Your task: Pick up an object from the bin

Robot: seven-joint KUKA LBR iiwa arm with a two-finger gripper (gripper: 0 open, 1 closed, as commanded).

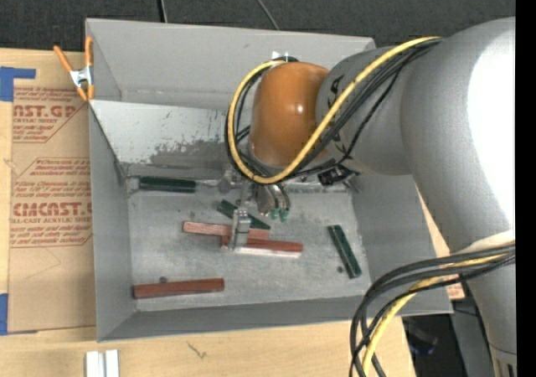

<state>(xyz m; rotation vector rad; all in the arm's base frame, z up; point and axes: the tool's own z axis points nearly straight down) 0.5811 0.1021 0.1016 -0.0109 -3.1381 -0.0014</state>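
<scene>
My gripper reaches down in the middle of the bin, under the orange wrist cover. Its tip stands right at two flat reddish sticks: one runs out to its left, the other to its right, and their ends meet or overlap beneath the gripper. A short dark green piece lies just behind the tip, partly hidden by the gripper. I cannot tell whether anything is held.
A brown stick lies along the bin's front left. One dark green stick rests by the back wall at the left, another lies slantwise at the right. The arm covers the bin's back right.
</scene>
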